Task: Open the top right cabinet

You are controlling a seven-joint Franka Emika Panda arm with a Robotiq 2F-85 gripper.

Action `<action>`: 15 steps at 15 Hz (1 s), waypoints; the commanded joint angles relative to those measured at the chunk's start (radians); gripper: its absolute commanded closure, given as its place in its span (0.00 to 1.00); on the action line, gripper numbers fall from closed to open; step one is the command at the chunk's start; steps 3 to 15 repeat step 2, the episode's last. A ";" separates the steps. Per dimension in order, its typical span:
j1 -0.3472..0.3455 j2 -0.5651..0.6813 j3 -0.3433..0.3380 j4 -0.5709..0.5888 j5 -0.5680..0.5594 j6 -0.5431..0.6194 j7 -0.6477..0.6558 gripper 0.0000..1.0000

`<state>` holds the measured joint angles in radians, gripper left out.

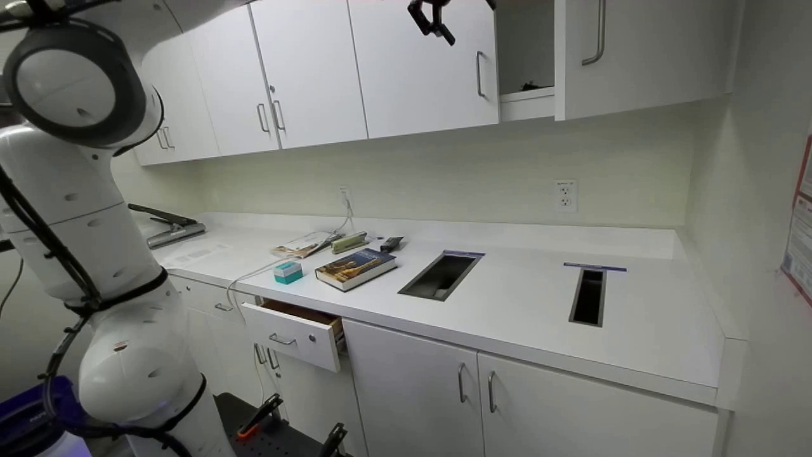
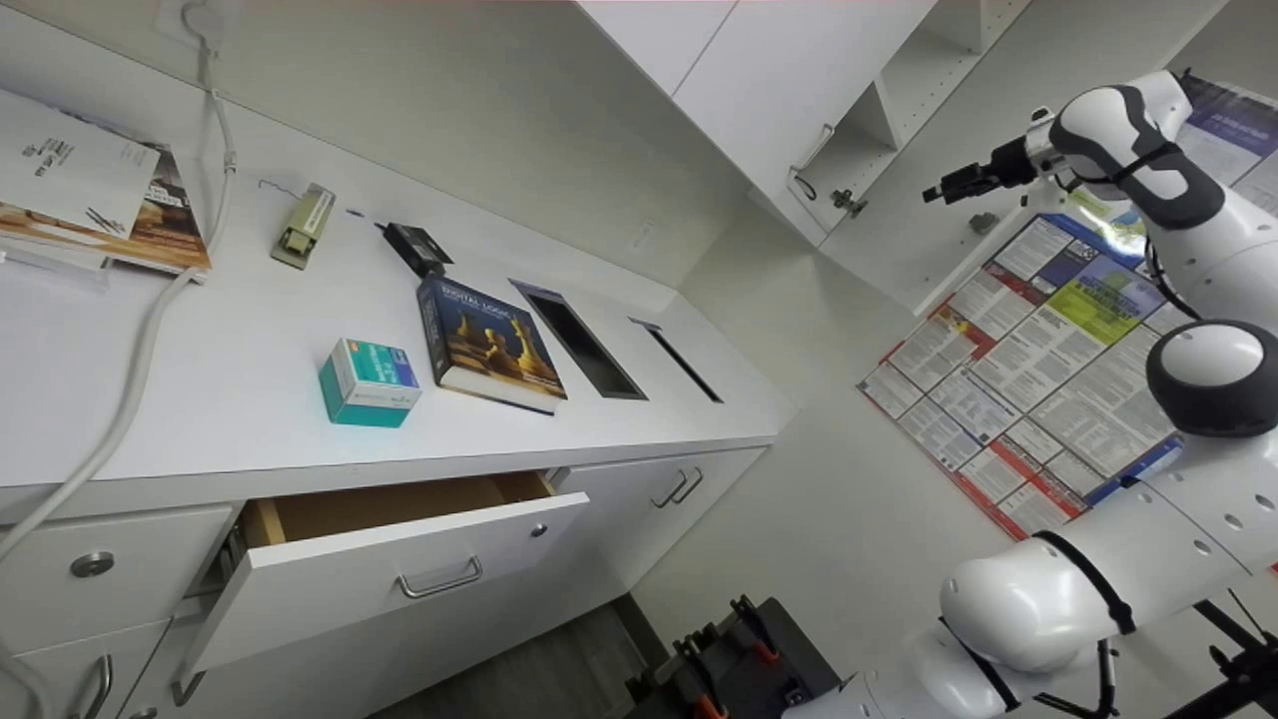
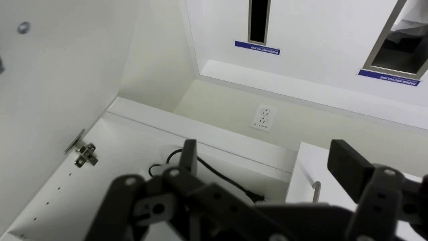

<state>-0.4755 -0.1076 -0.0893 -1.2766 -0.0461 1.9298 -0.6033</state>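
Observation:
The top right cabinet stands open. Its door point(image 1: 647, 57) is swung out to the right in an exterior view, with a metal handle point(image 1: 598, 32) on its outer face. The door's inner face point(image 2: 889, 255) shows in an exterior view, and again at the left of the wrist view point(image 3: 67, 73) with its hinge point(image 3: 85, 154). The cabinet's inside point(image 1: 526, 51) is exposed; a black cord point(image 3: 220, 174) lies in it. My gripper point(image 3: 267, 162) is open and empty in front of the opening, apart from door and handle. It shows near the door in an exterior view point(image 2: 934, 193).
The neighbouring cabinet door point(image 1: 425, 70) is shut, with its handle point(image 1: 480, 73) beside the opening. Below, the counter point(image 1: 507, 317) holds a book point(image 1: 356, 268), a teal box point(image 1: 288, 272) and a stapler point(image 1: 349, 242). A lower drawer point(image 1: 292, 336) is pulled out.

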 commanded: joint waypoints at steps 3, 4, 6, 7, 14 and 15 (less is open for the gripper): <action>0.014 -0.039 0.023 -0.117 0.005 0.035 0.005 0.00; 0.014 -0.039 0.023 -0.117 0.005 0.035 0.005 0.00; 0.014 -0.039 0.023 -0.117 0.005 0.035 0.005 0.00; 0.014 -0.039 0.023 -0.117 0.005 0.035 0.005 0.00; 0.014 -0.039 0.023 -0.117 0.005 0.035 0.005 0.00; 0.014 -0.039 0.023 -0.117 0.005 0.035 0.005 0.00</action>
